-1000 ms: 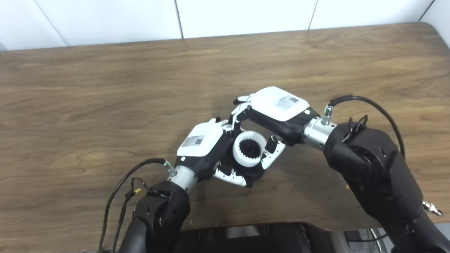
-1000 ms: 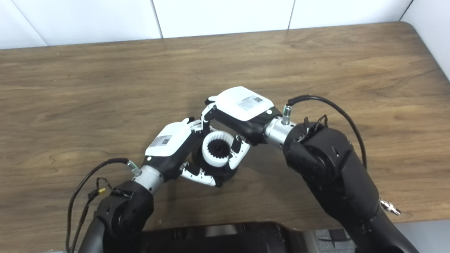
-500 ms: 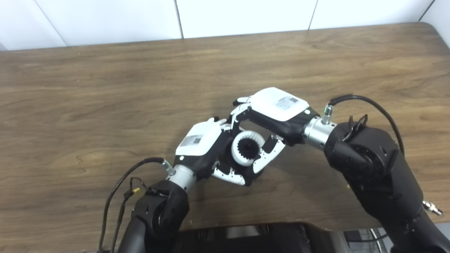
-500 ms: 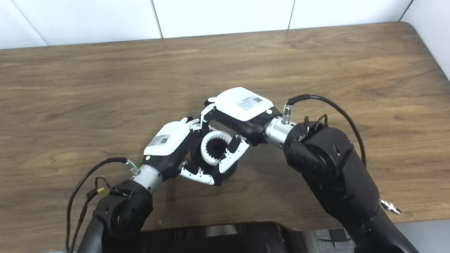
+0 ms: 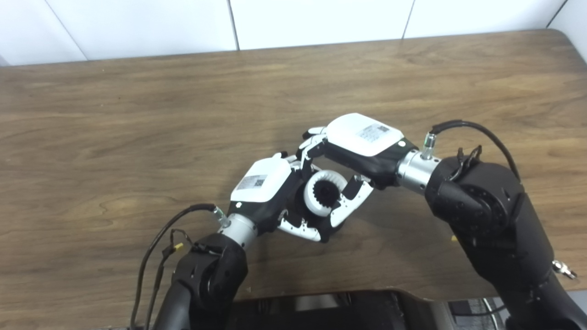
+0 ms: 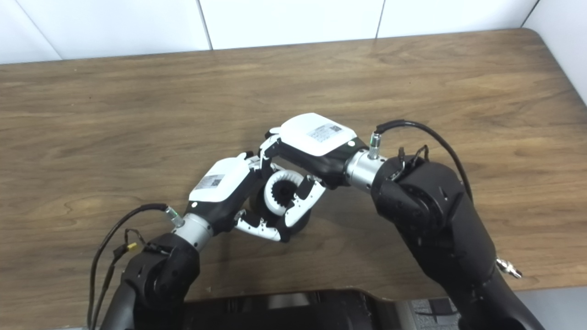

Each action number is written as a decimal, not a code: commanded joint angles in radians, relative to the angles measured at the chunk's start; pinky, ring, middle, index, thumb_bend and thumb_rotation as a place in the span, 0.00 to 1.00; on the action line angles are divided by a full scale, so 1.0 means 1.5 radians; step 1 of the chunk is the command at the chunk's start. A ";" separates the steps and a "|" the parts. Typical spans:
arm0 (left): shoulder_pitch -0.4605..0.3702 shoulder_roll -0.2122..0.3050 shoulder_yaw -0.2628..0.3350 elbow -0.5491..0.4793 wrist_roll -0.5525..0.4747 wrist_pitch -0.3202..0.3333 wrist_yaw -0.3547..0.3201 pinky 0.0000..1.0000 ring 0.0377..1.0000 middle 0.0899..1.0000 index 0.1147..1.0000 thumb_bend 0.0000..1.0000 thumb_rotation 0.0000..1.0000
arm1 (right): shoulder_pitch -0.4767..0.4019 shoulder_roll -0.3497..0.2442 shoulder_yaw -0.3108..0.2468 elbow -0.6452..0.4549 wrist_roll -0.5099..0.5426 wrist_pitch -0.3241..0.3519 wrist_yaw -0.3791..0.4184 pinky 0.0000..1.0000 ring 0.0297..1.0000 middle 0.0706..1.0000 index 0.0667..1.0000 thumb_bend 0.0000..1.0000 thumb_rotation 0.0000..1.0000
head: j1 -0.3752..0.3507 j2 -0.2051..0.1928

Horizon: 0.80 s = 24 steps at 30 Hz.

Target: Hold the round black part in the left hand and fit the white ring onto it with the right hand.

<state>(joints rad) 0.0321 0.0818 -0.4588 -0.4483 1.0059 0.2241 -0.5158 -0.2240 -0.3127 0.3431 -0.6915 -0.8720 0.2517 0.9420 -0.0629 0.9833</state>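
White ring (image 5: 323,193) pressed onto black part (image 5: 326,194) above the table (image 5: 137,114).
The part was gripped in the left hand (image 5: 270,192); the ring was pinched by right hand (image 5: 355,151) fingers.

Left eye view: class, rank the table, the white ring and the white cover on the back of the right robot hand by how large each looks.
1. Table, by far the largest.
2. White cover on the right robot hand.
3. White ring, somewhat smaller, though fingers hide part of its rim.
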 commanded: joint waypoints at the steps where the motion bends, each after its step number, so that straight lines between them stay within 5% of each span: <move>1: -0.018 -0.008 0.000 -0.026 0.004 -0.002 0.003 1.00 0.92 0.80 0.41 0.52 0.06 | -0.031 0.007 -0.015 -0.019 0.007 -0.001 -0.017 0.87 0.91 0.79 0.68 1.00 0.43 | 0.000 -0.001; 11: -0.016 -0.010 -0.001 -0.020 0.028 -0.003 0.007 1.00 0.92 0.78 0.42 0.52 0.06 | -0.039 0.012 -0.029 -0.022 0.016 0.010 -0.011 0.87 0.92 0.79 0.68 1.00 0.39 | 0.004 -0.001; 15: -0.023 -0.012 -0.004 -0.025 0.069 0.018 -0.038 1.00 0.94 0.81 0.43 0.52 0.08 | -0.035 0.012 -0.032 -0.021 0.018 0.010 -0.015 0.86 0.92 0.79 0.69 1.00 0.39 | 0.006 -0.001; 16: -0.023 -0.013 -0.004 -0.026 0.076 0.022 -0.047 1.00 0.95 0.83 0.56 0.66 0.20 | -0.034 0.011 -0.033 -0.021 0.018 0.010 -0.015 0.86 0.92 0.79 0.69 1.00 0.39 | 0.007 -0.002; 19: -0.028 -0.019 -0.004 -0.030 0.096 0.042 -0.093 1.00 0.97 0.87 0.75 0.85 0.34 | -0.031 0.011 -0.036 -0.019 0.022 0.009 -0.019 0.86 0.92 0.79 0.69 1.00 0.40 | 0.008 -0.001; 24: -0.047 -0.018 -0.012 -0.040 0.158 0.068 -0.231 1.00 1.00 0.99 0.98 0.99 0.50 | -0.028 0.005 -0.043 -0.018 0.030 0.007 -0.024 0.86 0.92 0.78 0.69 1.00 0.43 | 0.012 -0.002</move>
<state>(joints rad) -0.0118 0.0568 -0.4743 -0.4842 1.2076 0.3050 -0.8003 -0.2421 -0.3003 0.2955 -0.6915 -0.8369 0.2648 0.9388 -0.0445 0.9802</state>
